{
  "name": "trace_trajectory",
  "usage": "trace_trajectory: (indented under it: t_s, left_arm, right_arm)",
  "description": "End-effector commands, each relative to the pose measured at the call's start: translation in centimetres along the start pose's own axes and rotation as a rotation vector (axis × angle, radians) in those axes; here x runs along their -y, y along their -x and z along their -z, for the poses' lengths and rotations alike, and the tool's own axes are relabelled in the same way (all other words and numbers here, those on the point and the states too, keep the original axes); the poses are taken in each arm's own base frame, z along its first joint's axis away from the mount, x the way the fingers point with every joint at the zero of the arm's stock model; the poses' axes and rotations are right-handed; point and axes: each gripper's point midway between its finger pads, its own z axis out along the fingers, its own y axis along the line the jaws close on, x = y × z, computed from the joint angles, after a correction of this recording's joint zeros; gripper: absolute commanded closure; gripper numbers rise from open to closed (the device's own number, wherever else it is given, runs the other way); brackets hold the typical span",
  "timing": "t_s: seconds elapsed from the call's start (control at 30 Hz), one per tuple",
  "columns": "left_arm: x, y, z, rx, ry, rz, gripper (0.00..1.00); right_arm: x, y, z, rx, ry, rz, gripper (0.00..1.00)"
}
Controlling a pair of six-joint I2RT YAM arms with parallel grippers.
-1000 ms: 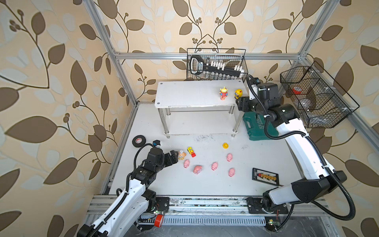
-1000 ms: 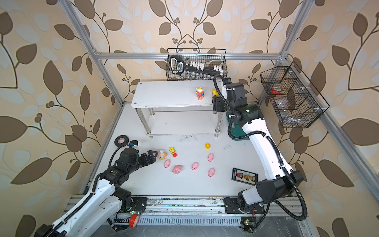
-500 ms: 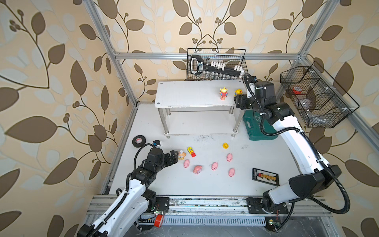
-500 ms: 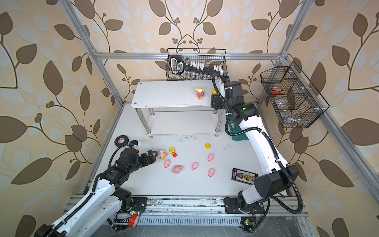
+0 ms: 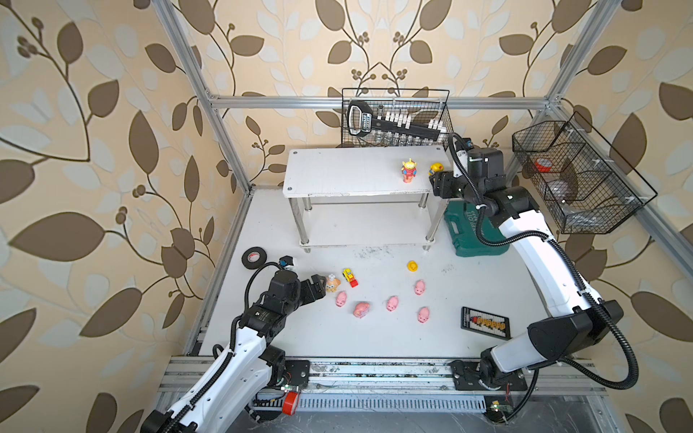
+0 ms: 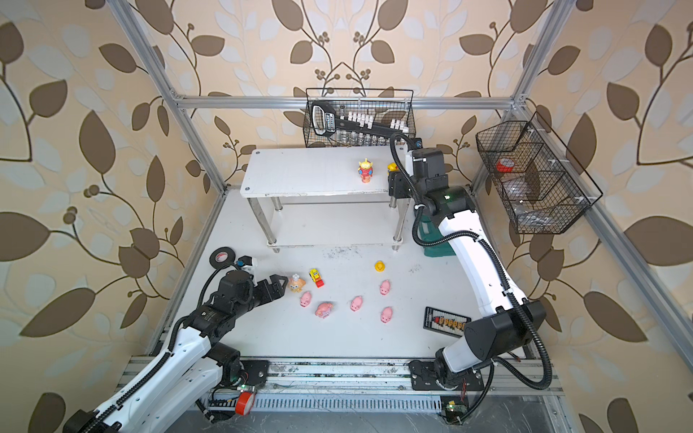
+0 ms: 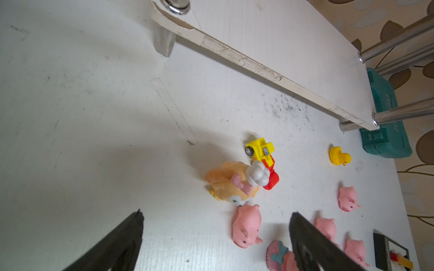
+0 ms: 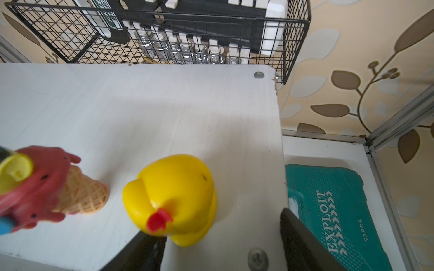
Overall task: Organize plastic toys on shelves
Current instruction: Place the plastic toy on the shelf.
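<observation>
While the right gripper [image 8: 223, 225] stands open by the yellow toy [image 8: 173, 187] on the shelf [image 8: 141, 105], we find the left gripper [image 7: 216, 213] wide open, empty, orange animal [image 7: 225, 185] just ahead.

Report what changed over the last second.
The right arm shifted slightly toward the shelf, elbow pulling in. Nothing was taken or let go: the right gripper stays open at the yellow toy. The left gripper, also open, and the other toys have not moved.
</observation>
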Motion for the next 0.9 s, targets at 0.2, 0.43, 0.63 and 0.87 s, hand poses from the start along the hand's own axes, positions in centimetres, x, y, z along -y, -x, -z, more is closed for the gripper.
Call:
trace_trajectory:
  t_s: [0.2,0.43,0.63,0.87]
  left_arm:
    - [0.5,1.0,0.3,0.044,-0.01,-0.023,0.04]
    - [0.5,1.0,0.3,0.043,-0.011,-0.021,0.04]
    - [0.4,1.0,0.3,0.044,-0.01,-0.021,0.04]
    - [0.4,0.9,0.2,0.042,-0.009,-0.023,0.04]
  right_arm:
    - [1.4,-0.6,-0.1,-0.029,-0.034,0.006,0.26]
    - [1.6,-0.8,0.3,-0.028,-0.032,0.012,0.26]
    - [2.2,-1.2,0.2,-0.037,-0.051,0.017,0.26]
    - [2.9,-1.2,0.2,-0.039,-0.064,0.015,0.26]
